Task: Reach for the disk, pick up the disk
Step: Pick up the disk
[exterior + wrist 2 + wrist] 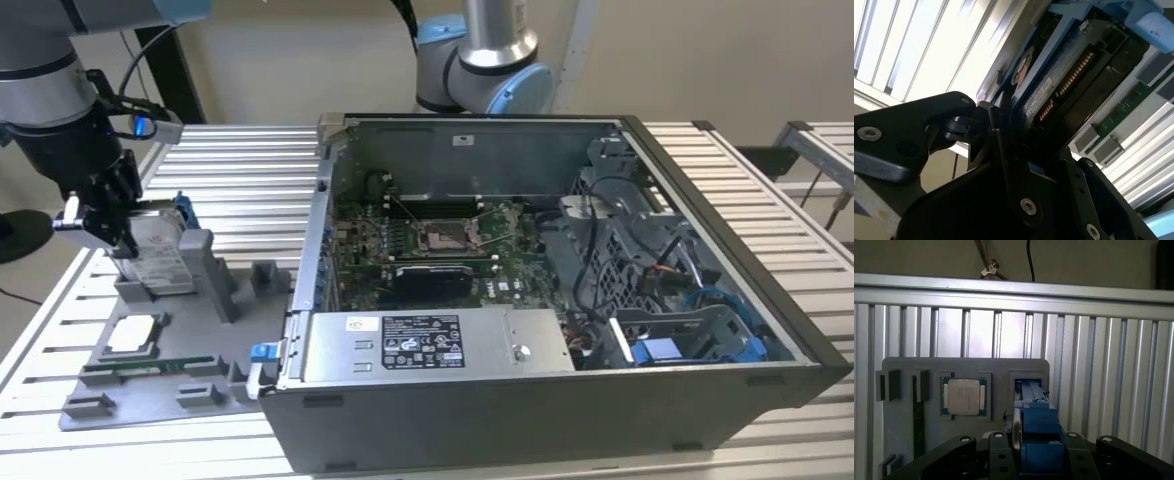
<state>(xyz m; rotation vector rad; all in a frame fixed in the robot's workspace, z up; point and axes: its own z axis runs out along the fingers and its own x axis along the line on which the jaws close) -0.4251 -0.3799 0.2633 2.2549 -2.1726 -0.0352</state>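
Gripper point(1033, 442): nearest us in the first wrist view, black fingers point(999, 450) pinching the disk point(1040, 422) from both sides. We list the disk upright in its slot of the grey fixture tray point(929, 367), beside the processor chip point(964, 396).

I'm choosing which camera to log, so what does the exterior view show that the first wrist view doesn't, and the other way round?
Exterior view: the open computer case and another arm behind it. First wrist view: a black cable against the wall. Both: the pincer at the upright disk, the chip, the grey tray and the slatted table.
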